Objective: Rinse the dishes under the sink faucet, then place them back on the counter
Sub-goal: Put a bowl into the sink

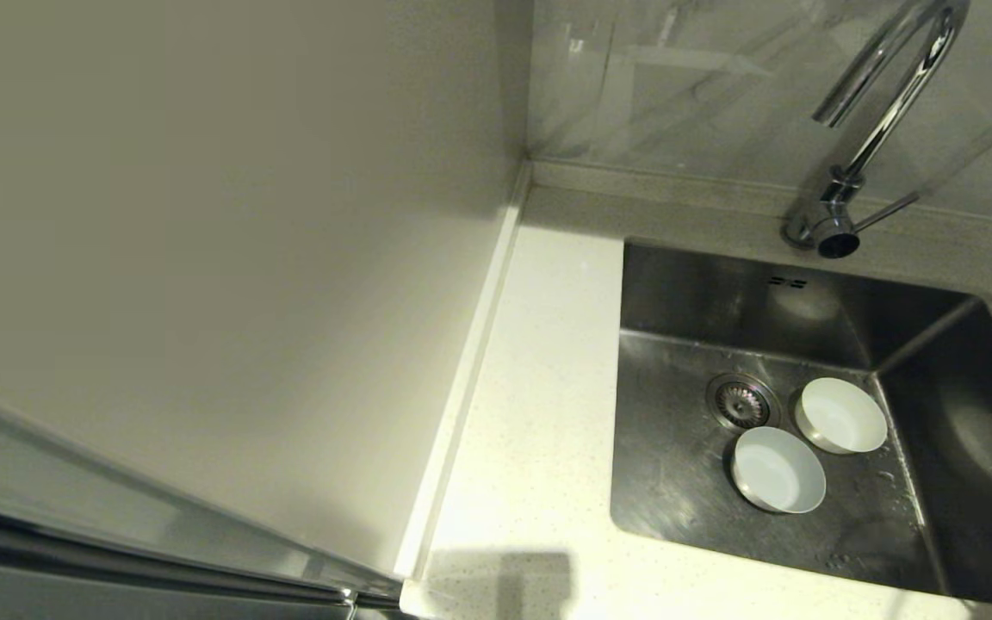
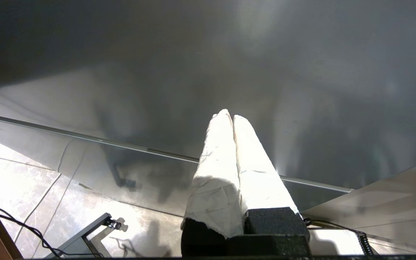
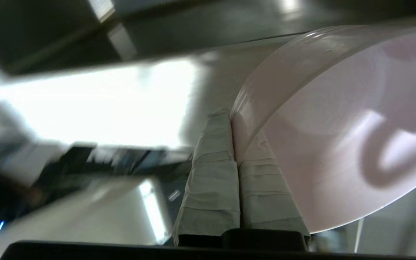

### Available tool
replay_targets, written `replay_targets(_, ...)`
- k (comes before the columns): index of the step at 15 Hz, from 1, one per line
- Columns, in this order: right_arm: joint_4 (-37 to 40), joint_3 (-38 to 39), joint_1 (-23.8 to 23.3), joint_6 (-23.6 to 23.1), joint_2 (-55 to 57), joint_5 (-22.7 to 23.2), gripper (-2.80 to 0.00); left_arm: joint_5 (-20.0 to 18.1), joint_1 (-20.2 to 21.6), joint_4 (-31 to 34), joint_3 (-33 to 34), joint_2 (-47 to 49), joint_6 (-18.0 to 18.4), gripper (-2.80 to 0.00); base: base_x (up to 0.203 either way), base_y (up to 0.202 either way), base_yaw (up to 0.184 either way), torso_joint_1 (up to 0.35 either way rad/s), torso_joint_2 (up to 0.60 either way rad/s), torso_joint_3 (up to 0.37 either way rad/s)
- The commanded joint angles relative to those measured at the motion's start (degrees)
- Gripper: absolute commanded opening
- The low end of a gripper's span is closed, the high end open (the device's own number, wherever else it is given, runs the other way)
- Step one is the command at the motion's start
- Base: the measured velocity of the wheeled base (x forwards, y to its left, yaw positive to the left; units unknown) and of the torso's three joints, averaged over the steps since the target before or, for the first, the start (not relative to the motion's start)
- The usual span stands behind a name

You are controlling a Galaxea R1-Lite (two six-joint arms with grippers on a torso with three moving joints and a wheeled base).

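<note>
Two bowls rest on the floor of the steel sink [image 1: 677, 301], beside the round drain [image 1: 743, 402]: the white bowl [image 1: 840, 415] farther back, the pale blue bowl [image 1: 778, 470] nearer the front. The chrome faucet [image 1: 879, 120] arches over the sink's back edge. Neither arm appears in the head view. In the right wrist view my right gripper [image 3: 232, 117] is shut on the rim of the pale pink bowl [image 3: 338, 133], held off the sink. My left gripper [image 2: 229, 115] is shut with nothing in it, low beside a grey cabinet front.
White speckled counter [image 1: 539, 405] runs left of the sink up to a cream wall panel [image 1: 203, 241]. A raised ledge [image 1: 677, 185] and a marbled backsplash lie behind the faucet. The left wrist view shows tiled floor [image 2: 20, 173] and cables.
</note>
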Motion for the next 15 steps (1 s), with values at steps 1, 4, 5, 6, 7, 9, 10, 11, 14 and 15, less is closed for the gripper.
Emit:
replay_targets(1,3.51,-1.94,9.90,1.75,-1.01,2.48,-2.80,0.03,0.02,-0.02,0.00,-0.18,-0.04,-2.80,0.000,0.000,0.000,0.000,0.00,0.000)
replay_targets(4,2.39,-5.98,24.48,11.36,0.47,4.37,-2.80,0.04,0.02,-0.02,0.00,-0.18,-0.04,-2.80,0.000,0.000,0.000,0.000,0.00,0.000)
replay_targets(5,-0.32,-6.74,28.59,14.74,0.98,3.97,-2.80,0.03,-0.04,-0.02,0.00,-0.18,-0.04,-2.80,0.000,0.000,0.000,0.000,0.00,0.000)
replay_targets(6,-4.24,-7.09,33.01,17.99,1.39,1.59,-2.80,0.03,0.02,-0.02,0.00,-0.18,-0.04,-2.80,0.000,0.000,0.000,0.000,0.00,0.000)
replay_targets(7,-8.58,-6.95,37.38,20.73,1.77,-3.36,-2.80,0.03,0.02,-0.02,0.00,-0.18,-0.04,-2.80,0.000,0.000,0.000,0.000,0.00,0.000)
replay_targets(9,-19.43,-4.86,44.92,24.84,2.44,-15.73,-2.80,0.03,0.02,-0.02,0.00,-0.18,-0.04,-2.80,0.000,0.000,0.000,0.000,0.00,0.000)
replay_targets(10,-24.79,-2.77,47.92,25.82,2.83,-22.42,-2.80,0.03,0.02,-0.02,0.00,-0.18,-0.04,-2.80,0.000,0.000,0.000,0.000,0.00,0.000)
replay_targets(11,-29.65,-0.46,50.69,26.33,3.45,-28.80,-2.80,0.03,0.00,-0.02,0.00,-0.18,-0.04,-2.80,0.000,0.000,0.000,0.000,0.00,0.000)
replay_targets(14,-41.79,5.77,56.76,27.01,6.44,-39.62,-2.80,0.11,0.02,-0.02,0.00,-0.18,-0.04,-2.80,0.000,0.000,0.000,0.000,0.00,0.000)
replay_targets(15,-44.27,6.54,57.55,27.12,8.20,-41.36,-2.80,0.03,0.02,-0.02,0.00,-0.18,-0.04,-2.80,0.000,0.000,0.000,0.000,0.00,0.000)
